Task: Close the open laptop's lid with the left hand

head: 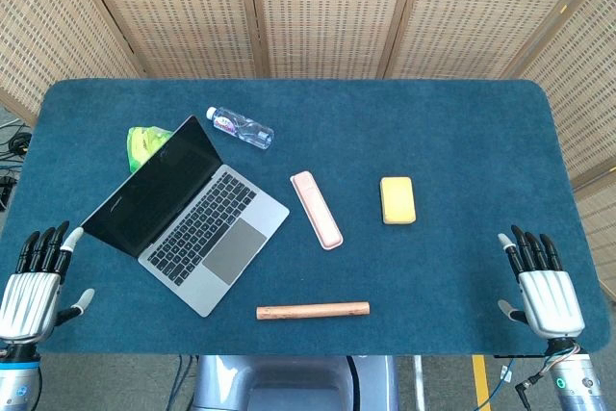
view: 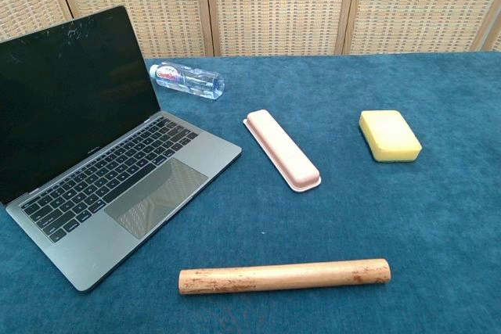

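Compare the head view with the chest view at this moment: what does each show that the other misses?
Only the head view shows the left hand and right hand, both open at the table's near corners, and a green packet behind the laptop. The chest view adds no object of its own, only smudges on the upright screen. Both share the open laptop, water bottle, pink case, yellow sponge and wooden rod.
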Robot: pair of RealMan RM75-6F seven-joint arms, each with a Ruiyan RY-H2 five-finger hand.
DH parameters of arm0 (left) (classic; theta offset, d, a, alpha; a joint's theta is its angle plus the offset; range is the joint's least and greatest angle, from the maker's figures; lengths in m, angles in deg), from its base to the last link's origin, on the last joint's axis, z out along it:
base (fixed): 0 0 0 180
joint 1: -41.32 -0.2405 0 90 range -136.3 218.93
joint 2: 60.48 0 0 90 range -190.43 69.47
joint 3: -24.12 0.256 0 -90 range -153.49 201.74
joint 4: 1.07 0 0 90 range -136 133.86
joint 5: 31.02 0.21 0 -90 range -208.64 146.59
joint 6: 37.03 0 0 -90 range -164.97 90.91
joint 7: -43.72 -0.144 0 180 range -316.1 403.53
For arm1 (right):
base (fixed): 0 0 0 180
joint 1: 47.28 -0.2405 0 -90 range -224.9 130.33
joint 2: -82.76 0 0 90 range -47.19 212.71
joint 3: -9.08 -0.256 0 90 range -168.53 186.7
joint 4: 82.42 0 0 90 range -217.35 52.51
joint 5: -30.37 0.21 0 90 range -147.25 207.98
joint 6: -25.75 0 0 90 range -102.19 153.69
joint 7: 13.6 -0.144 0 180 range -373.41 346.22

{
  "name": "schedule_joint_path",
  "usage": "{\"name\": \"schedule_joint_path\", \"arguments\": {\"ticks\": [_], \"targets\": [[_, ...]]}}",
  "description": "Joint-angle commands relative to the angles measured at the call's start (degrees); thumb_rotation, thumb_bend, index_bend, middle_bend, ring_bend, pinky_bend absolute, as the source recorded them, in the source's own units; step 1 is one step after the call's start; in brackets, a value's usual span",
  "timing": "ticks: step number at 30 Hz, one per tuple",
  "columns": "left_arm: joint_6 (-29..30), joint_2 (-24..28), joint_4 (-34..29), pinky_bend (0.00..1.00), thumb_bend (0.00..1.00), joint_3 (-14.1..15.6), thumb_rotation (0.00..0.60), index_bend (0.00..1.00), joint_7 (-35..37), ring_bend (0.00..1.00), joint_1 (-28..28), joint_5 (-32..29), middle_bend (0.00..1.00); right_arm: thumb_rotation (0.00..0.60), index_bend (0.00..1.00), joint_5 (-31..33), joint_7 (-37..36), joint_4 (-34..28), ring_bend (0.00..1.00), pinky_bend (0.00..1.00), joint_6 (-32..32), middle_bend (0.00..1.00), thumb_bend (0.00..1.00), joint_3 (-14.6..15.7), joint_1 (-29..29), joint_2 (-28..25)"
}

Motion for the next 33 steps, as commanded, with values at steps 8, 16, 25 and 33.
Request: {"name": "schedule_joint_path", "arguments": {"ticks": [8,16,25,33], "targets": [[1.49,0.28,0.02,0.00,0.37,-0.07,0.600,0.00,3.67,0.00,-0.38,1.41,0.00,0.600,0.00,-0.07,-0.27,-0.05,0.00,0.00,-0.09,0.00,0.10,-0.02,0.03,-0.10],[3.07,-0.19,2.18,0.00,0.45,0.88,0.600,0.00,7.74,0.00,-1.23,3.26,0.00,0.600,0.00,-0.03,-0.84,-0.08,0.00,0.00,-0.29,0.00,0.10,-0.06,0.17,-0.32],[-0.32,-0.08,7.97,0.00,0.61,1.25,0.600,0.00,19.77,0.00,-0.78,0.74,0.00,0.600,0.00,-0.57,0.14,-0.16,0.00,0.00,0.08,0.00,0.10,0.28,-0.05,0.15],[-2.84,-2.08,11.69,0.00,0.63,0.15,0.600,0.00,27.48,0.00,0.63,-0.85,0.00,0.600,0.00,-0.46,-0.43,-0.09,0.00,0.00,0.28,0.00,0.10,0.22,-0.12,0.03]]}}
